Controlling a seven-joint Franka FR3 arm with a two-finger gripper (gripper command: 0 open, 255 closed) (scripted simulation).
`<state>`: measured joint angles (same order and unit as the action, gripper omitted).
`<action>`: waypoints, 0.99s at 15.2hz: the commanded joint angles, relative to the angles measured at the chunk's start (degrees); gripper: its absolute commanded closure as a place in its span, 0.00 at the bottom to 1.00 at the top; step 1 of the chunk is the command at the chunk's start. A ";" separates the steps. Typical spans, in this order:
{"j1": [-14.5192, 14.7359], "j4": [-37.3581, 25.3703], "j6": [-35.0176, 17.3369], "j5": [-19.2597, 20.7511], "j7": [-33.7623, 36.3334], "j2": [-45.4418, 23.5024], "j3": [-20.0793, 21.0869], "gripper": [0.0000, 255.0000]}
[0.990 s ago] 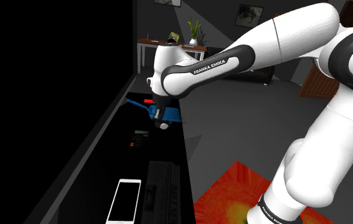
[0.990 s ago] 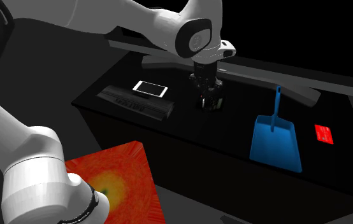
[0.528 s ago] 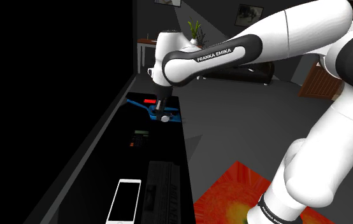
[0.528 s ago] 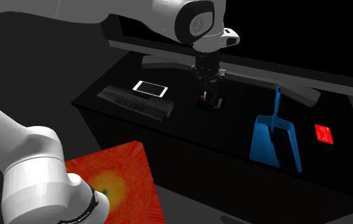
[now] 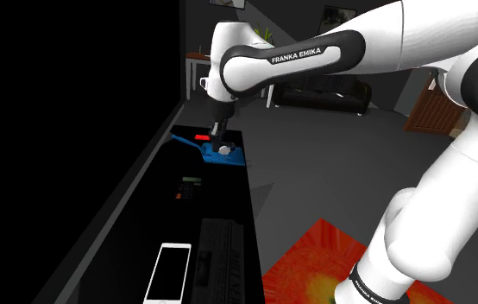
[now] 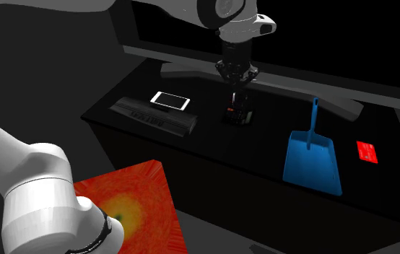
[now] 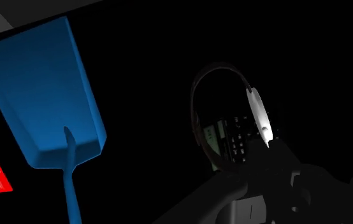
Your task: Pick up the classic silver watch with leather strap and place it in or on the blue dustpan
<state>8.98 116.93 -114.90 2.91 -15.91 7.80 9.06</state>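
Note:
My black gripper (image 6: 236,84) hangs above the dark tabletop, shut on the watch (image 6: 235,98), which dangles under it. In the wrist view the watch's silver case (image 7: 260,117) sits at the fingertips of my gripper (image 7: 253,167), and its dark strap (image 7: 196,109) curves into a loop beside it. In the shoulder view the watch (image 5: 223,149) shows just below the gripper (image 5: 219,136). The blue dustpan (image 6: 312,162) lies flat on the table, off toward the second exterior view's right, handle pointing toward the back. The dustpan (image 7: 41,89) holds nothing.
A dark calculator (image 6: 237,115) lies on the table right under the gripper. A white phone (image 6: 170,100) rests just behind a black keyboard (image 6: 148,114) further left. A red card (image 6: 367,152) lies beyond the dustpan. A monitor base (image 6: 263,79) runs along the table's back.
The gripper has risen from just above the calculator with the watch in it. In the shoulder view it has shifted upward and toward the dustpan.

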 commanded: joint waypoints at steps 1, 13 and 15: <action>-0.46 -2.23 0.80 0.17 -0.96 -1.43 -0.53 1.00; -5.27 -30.98 7.47 1.09 -10.57 -23.07 -5.02 1.00; -6.02 -37.73 9.64 1.05 -12.03 -27.58 -5.49 1.00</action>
<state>3.43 82.03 -106.23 4.04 -27.04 -17.92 3.85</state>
